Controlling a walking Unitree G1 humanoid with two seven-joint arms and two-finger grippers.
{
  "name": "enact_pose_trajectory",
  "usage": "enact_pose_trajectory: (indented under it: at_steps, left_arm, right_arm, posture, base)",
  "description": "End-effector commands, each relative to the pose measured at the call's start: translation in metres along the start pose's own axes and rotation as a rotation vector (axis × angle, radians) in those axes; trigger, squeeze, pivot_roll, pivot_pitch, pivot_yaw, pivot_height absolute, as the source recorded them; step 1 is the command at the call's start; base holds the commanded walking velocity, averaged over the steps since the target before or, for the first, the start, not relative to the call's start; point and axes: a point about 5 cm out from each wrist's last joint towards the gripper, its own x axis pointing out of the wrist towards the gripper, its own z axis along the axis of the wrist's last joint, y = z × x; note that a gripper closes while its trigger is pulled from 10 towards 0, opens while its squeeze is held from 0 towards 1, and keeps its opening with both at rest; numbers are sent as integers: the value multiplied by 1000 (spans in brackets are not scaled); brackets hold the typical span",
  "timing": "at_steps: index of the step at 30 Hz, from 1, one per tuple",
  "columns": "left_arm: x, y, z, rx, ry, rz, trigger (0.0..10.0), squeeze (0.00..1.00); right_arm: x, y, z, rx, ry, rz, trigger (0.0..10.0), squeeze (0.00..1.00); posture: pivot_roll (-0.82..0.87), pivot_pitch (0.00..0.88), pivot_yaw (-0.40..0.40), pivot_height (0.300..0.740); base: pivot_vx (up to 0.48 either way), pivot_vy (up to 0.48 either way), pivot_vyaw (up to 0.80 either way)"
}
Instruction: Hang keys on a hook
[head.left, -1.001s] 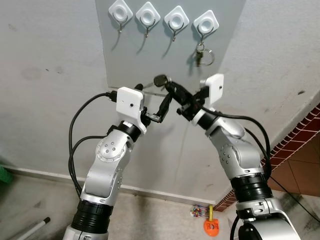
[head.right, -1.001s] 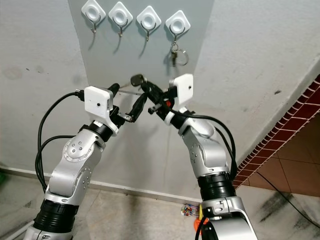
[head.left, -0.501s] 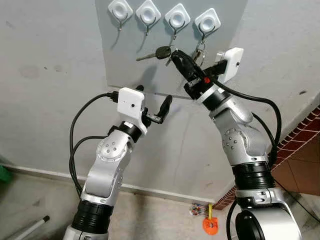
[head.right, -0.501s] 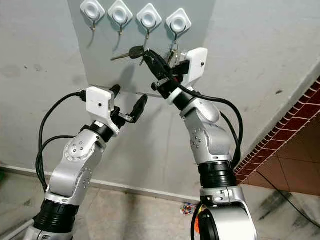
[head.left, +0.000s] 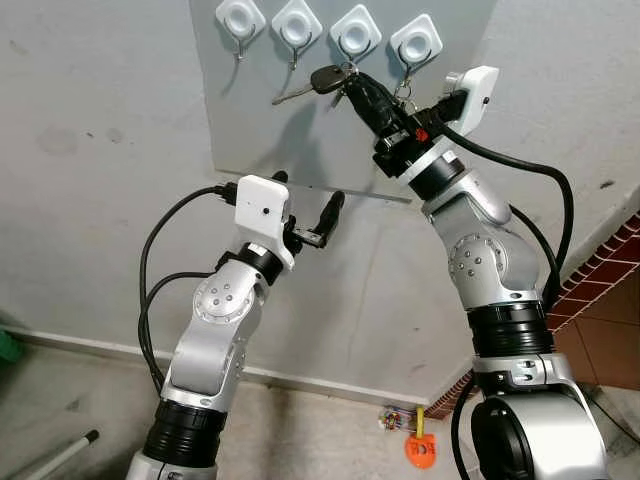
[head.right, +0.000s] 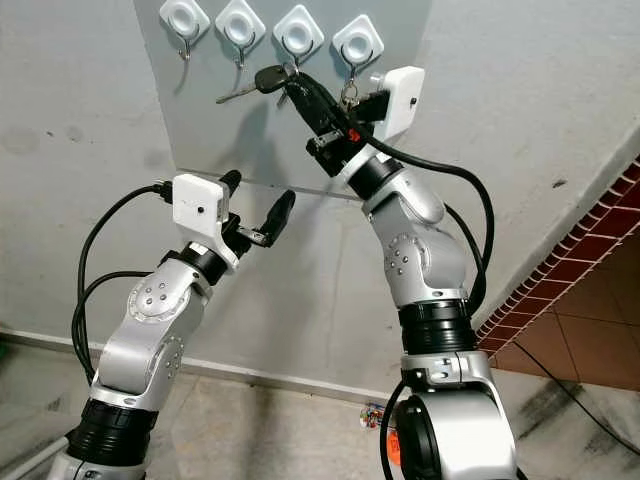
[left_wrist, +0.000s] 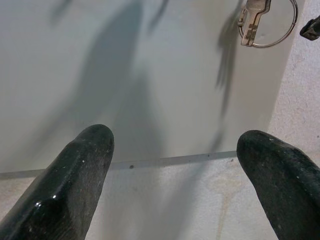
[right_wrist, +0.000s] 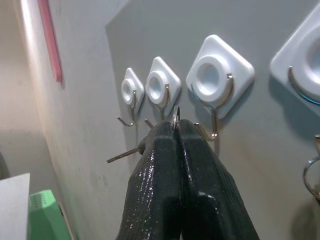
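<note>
The right end effector is reaching up to the grey panel on the wall, its two fingers pressed together and clamping the ring of a black-headed key, whose blade is pointing out toward the robot's left. The key is hanging just below and between the second hook and third hook of four white hooks in a row, close to them but not on either. In the right wrist view the ring is showing as a thin edge just above the pinched fingertips, beside the nearest hook's wire. The fourth hook is already carrying another keyring. The left end effector is sitting lower, near the panel's bottom edge, its fingers spread wide apart and holding nothing.
</note>
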Motion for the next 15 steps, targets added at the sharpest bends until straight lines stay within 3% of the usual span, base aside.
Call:
enact_pose_trajectory:
  at_steps: [1, 15]
  left_arm:
    - [0, -4, 7, 7, -22, -9, 10000, 0]
    - [-1, -4, 7, 0, -20, -3, 10000, 0]
  right_arm:
    - [3, -1, 8, 23, -27, 7, 10000, 0]
    - [1, -13, 1, 261, -41, -49, 10000, 0]
  posture:
    - [-2, 102, -66, 740]
    - [3, 103, -69, 740]
  base:
    - [0, 0, 0]
    - [0, 0, 0]
